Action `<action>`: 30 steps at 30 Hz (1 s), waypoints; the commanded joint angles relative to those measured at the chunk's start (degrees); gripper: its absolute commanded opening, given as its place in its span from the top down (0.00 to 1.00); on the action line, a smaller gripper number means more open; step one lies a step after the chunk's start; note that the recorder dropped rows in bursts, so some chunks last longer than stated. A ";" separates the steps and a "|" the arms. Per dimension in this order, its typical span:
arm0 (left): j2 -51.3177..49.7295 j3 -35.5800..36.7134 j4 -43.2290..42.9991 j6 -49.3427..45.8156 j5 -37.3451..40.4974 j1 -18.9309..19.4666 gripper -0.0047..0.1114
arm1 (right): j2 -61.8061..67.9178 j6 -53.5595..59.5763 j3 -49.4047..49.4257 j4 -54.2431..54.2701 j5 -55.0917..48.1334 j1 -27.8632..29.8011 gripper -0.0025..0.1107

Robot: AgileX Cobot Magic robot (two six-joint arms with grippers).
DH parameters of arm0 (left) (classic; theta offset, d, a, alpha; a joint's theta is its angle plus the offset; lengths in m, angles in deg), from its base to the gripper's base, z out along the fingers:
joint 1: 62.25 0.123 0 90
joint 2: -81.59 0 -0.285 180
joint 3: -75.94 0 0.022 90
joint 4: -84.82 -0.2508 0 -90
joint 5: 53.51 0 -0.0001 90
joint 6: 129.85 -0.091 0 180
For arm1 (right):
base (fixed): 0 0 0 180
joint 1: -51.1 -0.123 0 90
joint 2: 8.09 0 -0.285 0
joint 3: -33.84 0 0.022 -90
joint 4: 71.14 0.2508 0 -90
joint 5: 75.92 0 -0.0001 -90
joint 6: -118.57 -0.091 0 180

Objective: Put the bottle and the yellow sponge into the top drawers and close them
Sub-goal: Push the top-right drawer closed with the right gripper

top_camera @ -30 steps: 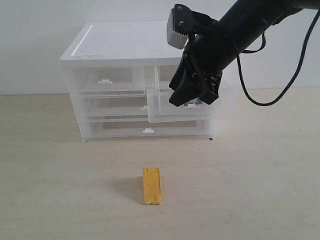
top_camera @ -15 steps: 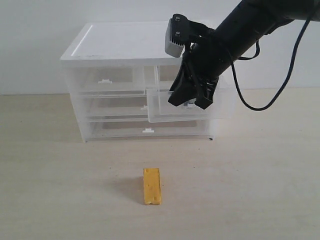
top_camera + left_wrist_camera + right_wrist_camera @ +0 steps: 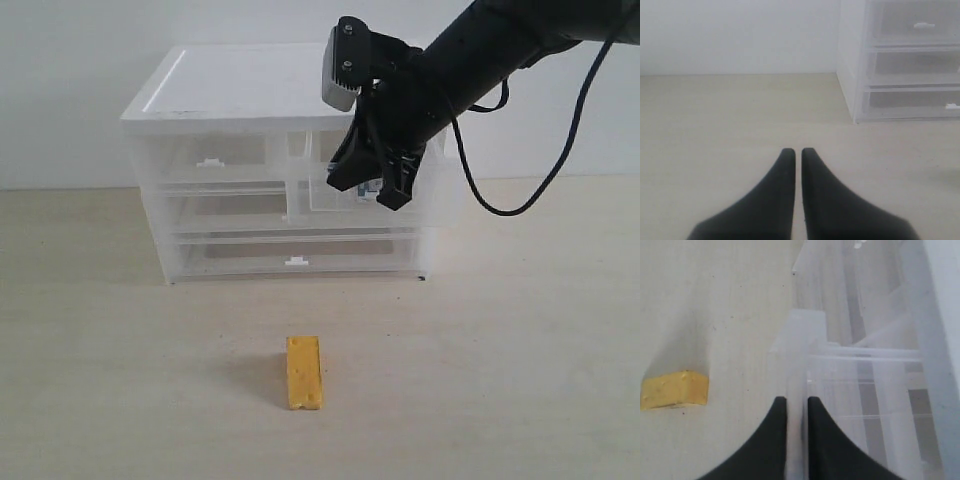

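The right gripper [image 3: 796, 401] is being held at the front of the right top drawer [image 3: 318, 203] of the white-topped cabinet [image 3: 240, 85], its fingers being kept nearly together with a translucent wall of that drawer pinched between them. This drawer is being shown still pulled out from the cabinet face, its front standing well proud. A small patch of white and teal, taken to be the bottle [image 3: 369, 187], is being glimpsed inside that drawer between the black fingers; most of it is being hidden by the gripper. The left top drawer [image 3: 215, 165] is being shown pushed in, flush with the cabinet front. The yellow sponge [image 3: 304, 372] is being left lying flat on the table [image 3: 500, 350], well in front of the cabinet and apart from both arms. The left gripper [image 3: 796, 151] is being held above bare table off to one side of the cabinet, its two fingers being kept closed, with only a thin slit between them and nothing held.
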 commanded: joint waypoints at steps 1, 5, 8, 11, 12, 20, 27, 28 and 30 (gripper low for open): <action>0.17 0.19 0.44 -0.13 -0.21 0.14 0.92 | -0.21 -0.07 -0.16 -1.69 5.57 0.53 0.98; 0.17 0.19 0.44 -0.13 -0.21 0.14 0.92 | -0.21 0.78 -0.16 -2.05 7.14 0.53 0.97; 0.17 0.19 0.44 -0.13 -0.21 0.14 0.92 | -0.21 0.78 -0.16 -2.05 8.82 0.53 0.88; 0.17 0.19 0.44 -0.13 -0.21 0.14 0.92 | -0.21 0.54 -0.16 -2.05 9.68 0.53 0.69; 0.17 0.19 0.44 -0.13 -0.21 0.14 0.92 | -0.21 0.54 -0.16 -2.05 9.81 0.53 0.63; 0.17 0.19 0.44 -0.13 -0.21 0.14 0.92 | -0.94 -4.40 -0.16 -1.62 9.32 0.53 0.42; 0.17 0.19 0.44 -0.13 -0.21 0.14 0.92 | -5.86 -14.74 -0.16 -1.47 8.51 0.53 0.43; 0.17 0.19 0.44 -0.13 -0.21 0.14 0.92 | -6.49 -17.74 -0.16 -1.47 8.51 0.53 0.43; 0.17 0.19 0.44 -0.13 -0.21 0.14 0.92 | -7.54 -25.57 -0.16 -1.47 8.36 0.53 0.43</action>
